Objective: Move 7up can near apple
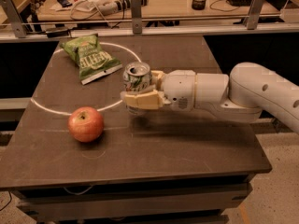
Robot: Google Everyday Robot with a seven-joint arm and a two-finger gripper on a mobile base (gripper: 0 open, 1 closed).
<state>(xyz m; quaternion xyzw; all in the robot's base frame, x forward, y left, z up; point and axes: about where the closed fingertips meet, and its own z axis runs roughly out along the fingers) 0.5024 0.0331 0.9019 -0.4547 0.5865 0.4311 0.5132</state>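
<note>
The claw (136,92) is clamped on the can (136,77), holding it upright over the middle of the worktop (187,146). The apple (85,123) sits apart from it, toward the front left corner.

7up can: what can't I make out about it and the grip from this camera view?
- 7up can base: camera view, faint below the near finger of the gripper, which is shut on the can mid-table, right of the apple; contact with the table unclear.
- Far finger: mostly behind the can.
- Arm: cut off by the right edge.
- Can's logo: blurred.
</note>
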